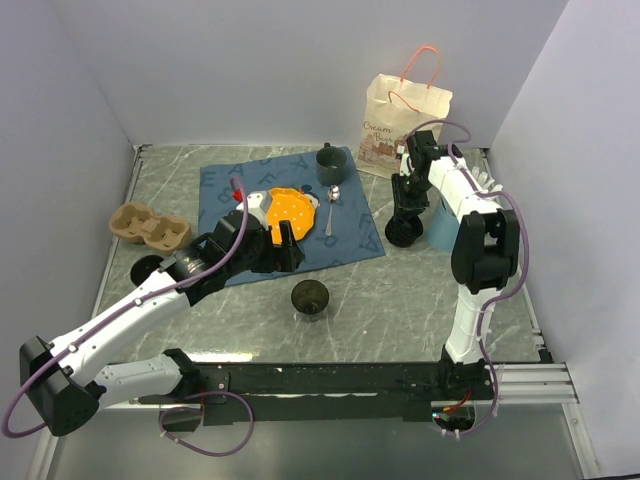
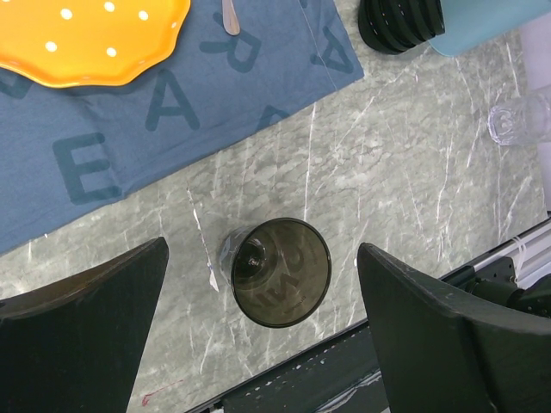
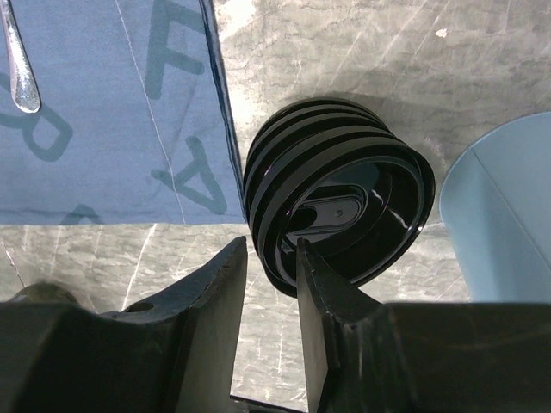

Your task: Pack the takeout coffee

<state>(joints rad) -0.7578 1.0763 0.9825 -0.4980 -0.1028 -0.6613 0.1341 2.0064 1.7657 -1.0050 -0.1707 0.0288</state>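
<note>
A dark translucent cup point(image 1: 310, 298) stands on the marble table point(image 1: 400, 300) near the front; in the left wrist view the cup point(image 2: 280, 271) sits below and between my fingers. My left gripper point(image 1: 283, 248) point(image 2: 263, 249) is open wide and empty above it. A stack of black lids point(image 1: 403, 233) point(image 3: 340, 189) sits right of the blue placemat point(image 1: 285, 215). My right gripper point(image 1: 408, 200) point(image 3: 269, 267) points down at the stack, its jaws closing on the near rim of the top lid. A paper bag point(image 1: 405, 125) stands at the back right. A cardboard cup carrier point(image 1: 150, 226) lies at the left.
The placemat holds an orange plate point(image 1: 290, 210), a spoon point(image 1: 332, 208) and a dark mug point(image 1: 329, 163). A light blue object point(image 1: 440, 225) stands beside the lids. A dark round thing point(image 1: 148, 268) lies near the carrier. A clear plastic piece point(image 2: 521, 120) shows at the right.
</note>
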